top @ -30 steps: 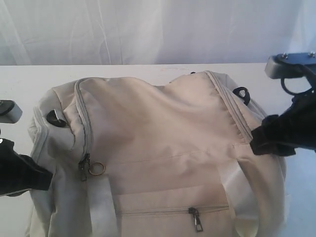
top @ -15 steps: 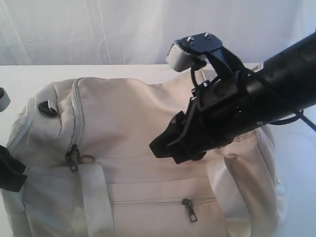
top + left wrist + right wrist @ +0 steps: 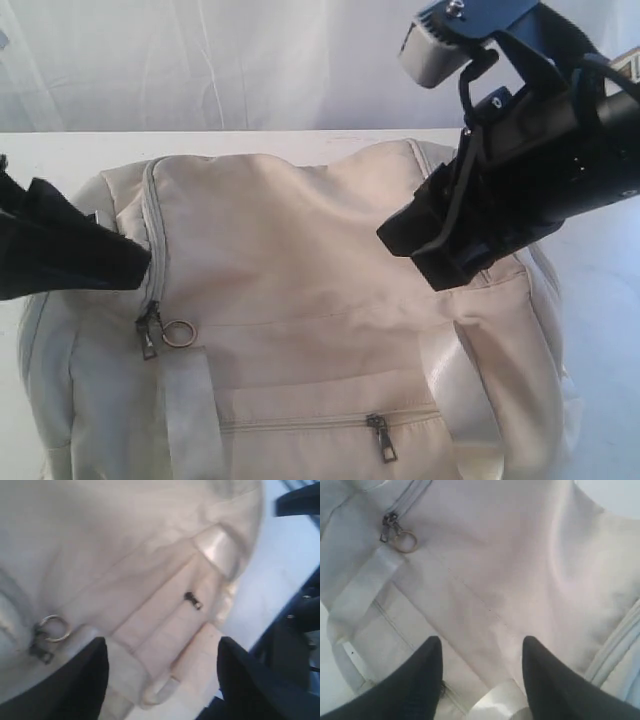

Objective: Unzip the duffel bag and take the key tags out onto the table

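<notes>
Beige duffel bag (image 3: 300,250) lies on the white table (image 3: 60,150), its main zipper closed. The zipper pull (image 3: 148,330) sits at the bag's left end, with a metal ring (image 3: 178,332) beside it and a pale strap (image 3: 190,410) just below. The side pocket zipper (image 3: 380,438) is also closed. The left gripper (image 3: 162,647) is over that left end, jaws spread wide and empty. The right gripper (image 3: 482,642) hangs above the bag's right half, fingers apart, holding nothing.

Big beige duffel bag (image 3: 300,250) slumped on white table (image 3: 60,150), main zip looks shut, ring pull (image 3: 178,333) front-left.
</notes>
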You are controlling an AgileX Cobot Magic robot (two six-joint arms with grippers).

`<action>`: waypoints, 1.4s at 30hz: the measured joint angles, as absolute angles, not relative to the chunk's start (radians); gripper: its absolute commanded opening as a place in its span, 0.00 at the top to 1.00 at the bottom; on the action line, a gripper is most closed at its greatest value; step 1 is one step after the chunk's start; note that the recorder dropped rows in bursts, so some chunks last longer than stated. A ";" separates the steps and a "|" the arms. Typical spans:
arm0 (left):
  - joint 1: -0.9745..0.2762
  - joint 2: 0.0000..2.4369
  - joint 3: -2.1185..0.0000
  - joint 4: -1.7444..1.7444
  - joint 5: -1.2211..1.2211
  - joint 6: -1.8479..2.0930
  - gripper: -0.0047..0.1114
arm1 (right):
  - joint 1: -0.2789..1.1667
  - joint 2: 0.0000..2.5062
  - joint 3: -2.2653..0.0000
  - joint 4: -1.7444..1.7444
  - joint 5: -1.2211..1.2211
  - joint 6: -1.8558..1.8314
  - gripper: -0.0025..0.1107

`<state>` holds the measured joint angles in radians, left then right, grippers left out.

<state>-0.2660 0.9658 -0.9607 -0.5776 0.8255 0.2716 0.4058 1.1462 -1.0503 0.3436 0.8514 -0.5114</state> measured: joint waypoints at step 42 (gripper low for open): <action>-0.266 1.393 -0.627 -0.953 0.500 0.502 0.96 | 0.406 1.145 -1.050 0.319 0.806 -0.452 0.57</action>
<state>-0.2660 1.3933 -0.6271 -0.9527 0.4996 0.5024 0.4058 1.1445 -1.0503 0.3190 0.8063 -0.4525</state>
